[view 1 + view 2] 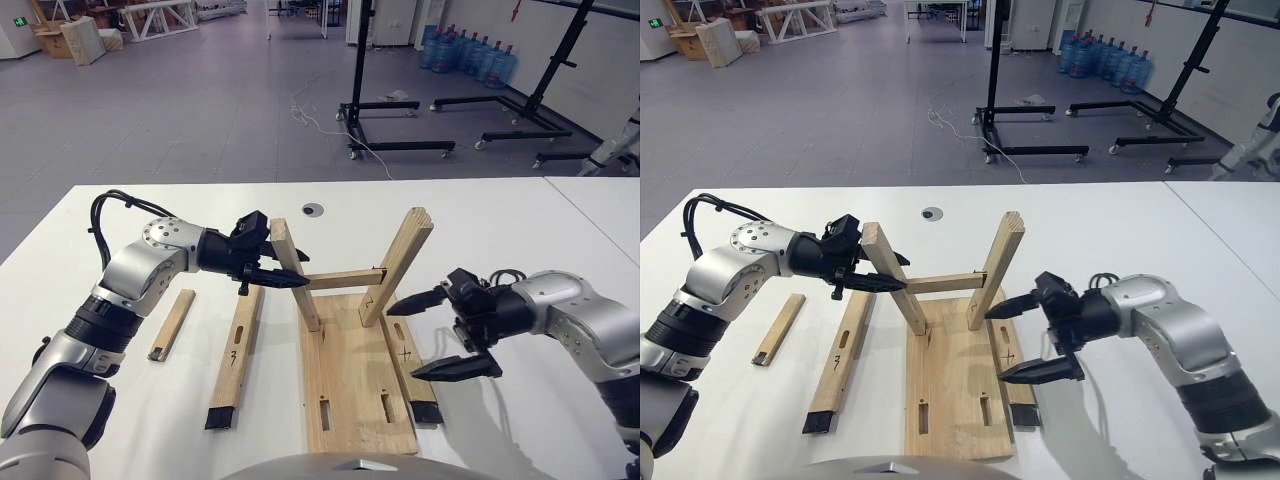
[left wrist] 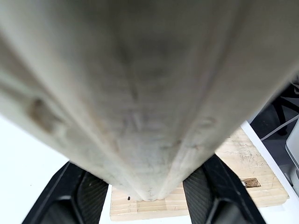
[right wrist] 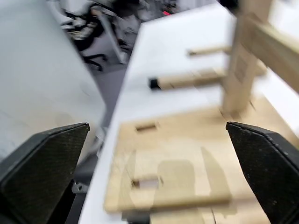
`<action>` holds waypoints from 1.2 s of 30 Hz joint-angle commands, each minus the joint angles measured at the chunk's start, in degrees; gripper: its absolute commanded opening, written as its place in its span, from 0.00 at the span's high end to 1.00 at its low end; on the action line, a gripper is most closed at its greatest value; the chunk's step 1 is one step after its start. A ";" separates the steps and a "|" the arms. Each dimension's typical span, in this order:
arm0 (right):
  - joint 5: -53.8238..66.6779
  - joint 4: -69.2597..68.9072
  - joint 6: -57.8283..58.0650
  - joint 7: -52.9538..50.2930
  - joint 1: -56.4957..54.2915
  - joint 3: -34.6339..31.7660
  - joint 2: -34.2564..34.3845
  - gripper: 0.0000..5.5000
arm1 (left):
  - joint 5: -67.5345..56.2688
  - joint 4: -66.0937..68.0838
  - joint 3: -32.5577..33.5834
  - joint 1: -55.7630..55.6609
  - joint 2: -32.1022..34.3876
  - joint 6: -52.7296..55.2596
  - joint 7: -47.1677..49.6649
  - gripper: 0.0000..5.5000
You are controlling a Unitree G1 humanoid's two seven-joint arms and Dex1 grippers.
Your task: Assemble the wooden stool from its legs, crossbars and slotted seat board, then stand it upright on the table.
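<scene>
On the white surface (image 1: pixel 500 220), farthest left, a short crossbar (image 1: pixel 172 323) lies flat. Near it lies a loose leg (image 1: pixel 235 360) with a dark foot, its long axis running from the robot toward the far edge. The left gripper (image 1: pixel 283 272) is clamped on the left upright leg (image 1: pixel 305 300), which stands tilted on the slotted seat board (image 1: pixel 350 385). A joined crossbar (image 1: pixel 345 279) ties it to the right upright leg (image 1: pixel 400 262). A second loose leg (image 1: pixel 415 385) lies along the board's right edge, parallel to it. The right gripper (image 1: pixel 405 340) hovers spread wide just above that leg, so the right arm is much the nearer. Its fingers would likely need to straddle the leg across its width.
</scene>
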 commanded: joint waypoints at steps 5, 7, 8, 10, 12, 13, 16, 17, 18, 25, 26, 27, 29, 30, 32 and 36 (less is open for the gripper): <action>2.45 12.60 -0.64 -1.29 -10.49 -7.64 1.25 0.02 | 10.14 2.64 -5.46 6.61 4.74 4.41 0.87 0.63; 5.76 10.84 1.11 -2.17 -12.71 -9.44 2.83 0.02 | 10.38 3.00 -5.53 6.41 5.04 4.01 0.29 0.63; 7.11 10.53 1.83 -2.67 -13.88 -10.18 3.55 0.02 | 10.50 3.15 -5.60 6.25 5.17 3.87 0.03 0.63; 8.75 9.98 2.76 -3.16 -15.27 -10.54 4.78 0.02 | 10.84 3.61 -5.85 5.70 5.20 3.58 -0.48 0.63; 10.51 8.99 4.07 -4.09 -15.94 -10.35 6.55 0.02 | 11.50 4.43 -6.41 4.70 5.05 2.98 -1.24 0.63; 10.87 8.54 4.69 -4.60 -15.97 -9.88 7.19 0.02 | 11.89 4.85 -6.74 4.15 4.90 2.67 -1.54 0.63; 11.14 6.84 5.63 -4.78 -15.12 -8.46 8.37 0.02 | 12.30 5.72 -7.16 2.91 4.39 2.42 -2.15 0.63; 11.45 6.53 6.02 -4.69 -14.91 -8.58 8.55 0.02 | 12.33 5.90 -7.17 2.72 4.30 2.33 -2.27 0.63; 11.84 6.39 6.41 -4.67 -14.85 -8.82 8.77 0.02 | 12.33 6.07 -7.11 2.66 4.26 2.21 -2.33 0.63; 12.45 1.72 8.97 -3.69 -15.00 -4.45 12.40 0.02 | 13.33 6.59 -8.38 1.65 3.07 1.54 -2.57 0.63; 12.39 1.36 9.05 -3.67 -15.24 -3.89 12.95 0.02 | 13.62 6.77 -8.74 1.40 2.68 1.36 -2.57 0.63; 12.30 1.13 9.08 -3.67 -15.61 -3.30 13.54 0.02 | 13.90 6.98 -9.17 1.04 2.09 1.27 -2.51 0.63; 11.67 0.77 9.13 -4.04 -16.30 -1.99 14.74 0.02 | 14.10 7.16 -9.79 0.60 0.92 1.32 -2.07 0.63; 11.17 0.65 9.03 -4.12 -16.50 -1.31 15.25 0.02 | 14.17 7.39 -10.24 0.26 0.30 1.29 -1.80 0.63; 10.39 0.53 8.60 -4.32 -16.64 -0.50 16.05 0.02 | 14.55 8.81 -11.33 -1.04 -1.65 1.00 -1.22 0.63; 7.61 2.03 6.13 -5.53 -17.86 1.10 17.89 0.02 | 14.71 9.91 -11.86 -1.38 -2.73 0.66 -0.20 0.63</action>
